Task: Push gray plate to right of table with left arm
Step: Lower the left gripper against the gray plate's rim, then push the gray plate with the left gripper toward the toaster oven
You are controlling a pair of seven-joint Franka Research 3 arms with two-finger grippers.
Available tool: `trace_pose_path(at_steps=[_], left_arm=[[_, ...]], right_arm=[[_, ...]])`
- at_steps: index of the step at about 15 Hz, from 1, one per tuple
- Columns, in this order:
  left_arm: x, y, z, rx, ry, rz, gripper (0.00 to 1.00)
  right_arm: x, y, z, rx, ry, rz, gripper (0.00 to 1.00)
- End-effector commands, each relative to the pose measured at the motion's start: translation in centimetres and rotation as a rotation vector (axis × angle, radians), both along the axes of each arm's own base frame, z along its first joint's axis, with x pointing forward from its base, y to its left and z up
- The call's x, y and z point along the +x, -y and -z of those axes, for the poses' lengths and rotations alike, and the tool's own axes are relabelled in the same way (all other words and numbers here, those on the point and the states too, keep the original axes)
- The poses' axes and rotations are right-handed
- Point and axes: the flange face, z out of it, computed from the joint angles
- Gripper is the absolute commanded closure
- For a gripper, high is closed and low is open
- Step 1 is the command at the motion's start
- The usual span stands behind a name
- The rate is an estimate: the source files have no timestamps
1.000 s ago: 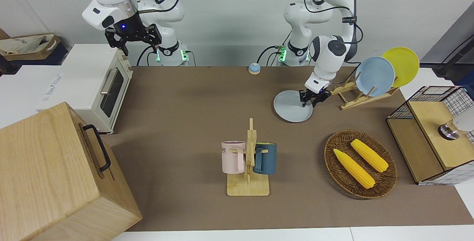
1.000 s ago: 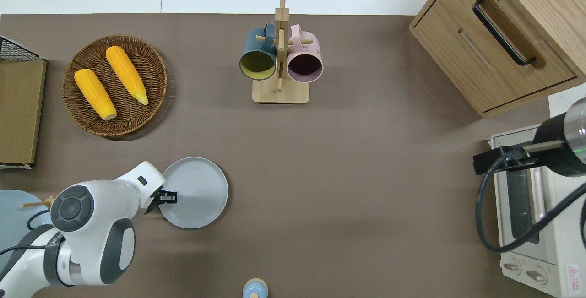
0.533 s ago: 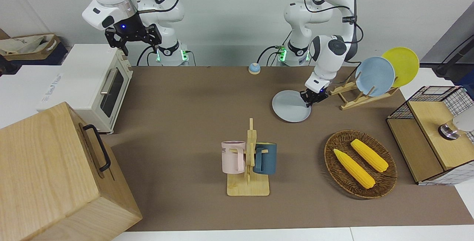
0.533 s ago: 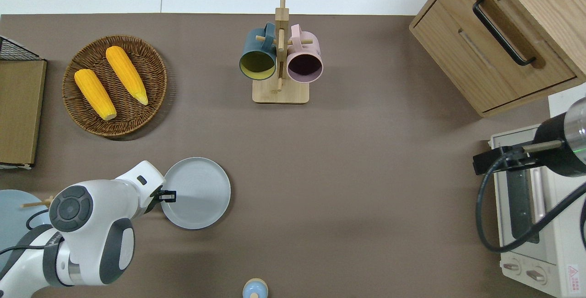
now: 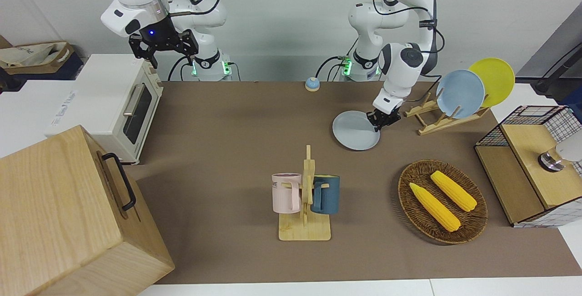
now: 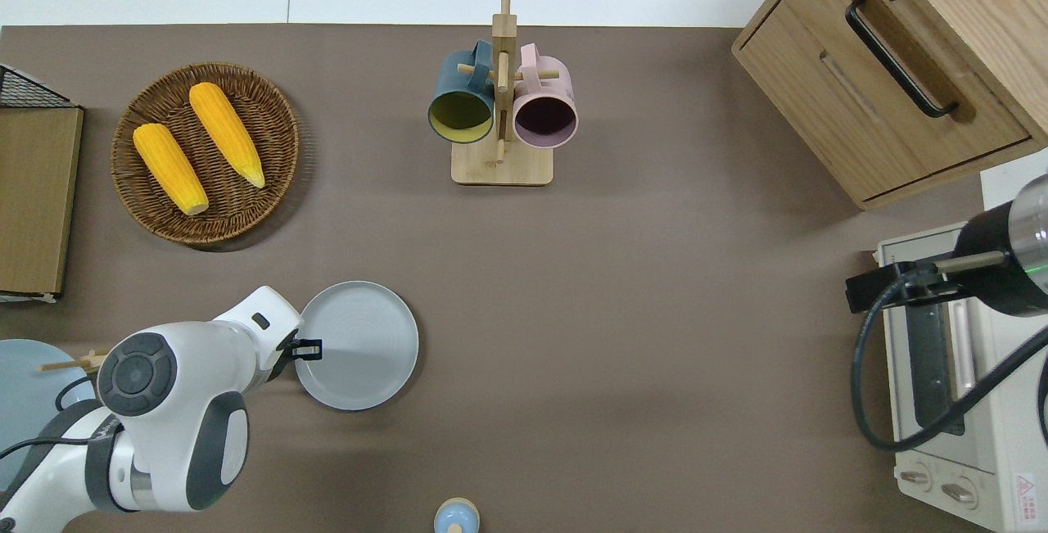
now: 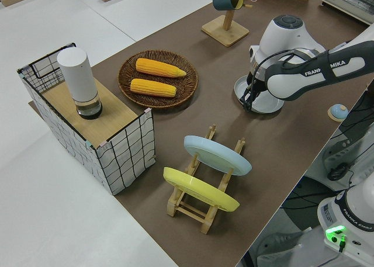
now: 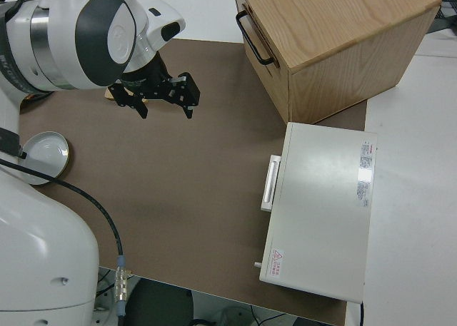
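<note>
The left arm's black two-finger claw (image 6: 306, 347) is set low against the rim of the round, shallow, pale gray plate (image 6: 360, 346), at the plate's edge toward the left arm's end of the worktop. That placement suits a shove, not a lift: contact on that side sends the plate sliding toward the right arm's end. The claw's fingers are together.

The plate lies flat on the matte brown worktop (image 6: 639, 336), in the half toward the left arm's end and closer to the edge where the robots stand than to the opposite edge. Most of the worktop's length remains ahead of it, so the push looks barely begun.

The path along that edge seems free: the wooden mug stand with a teal and a pink mug (image 6: 501, 107) sits farther from the robots, as does the round wicker basket holding two corn cobs (image 6: 205, 152). The right arm is parked.
</note>
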Motion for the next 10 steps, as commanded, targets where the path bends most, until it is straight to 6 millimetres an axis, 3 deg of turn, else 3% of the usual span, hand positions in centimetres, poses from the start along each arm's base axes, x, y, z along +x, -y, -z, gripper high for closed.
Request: trace_pose_path(at_steps=[1, 10], left_arm=[[-0.4, 4.1, 0.6, -0.011, -0.002, -0.035, 1.00], [-1.2, 10.3, 0.2, -0.031, -0.001, -0.094, 1.00]], right_arm=[[-0.3, 0.2, -0.4, 0.002, -0.004, 0.015, 0.017], [-0.3, 0.1, -0.4, 0.002, -0.004, 0.014, 0.017]])
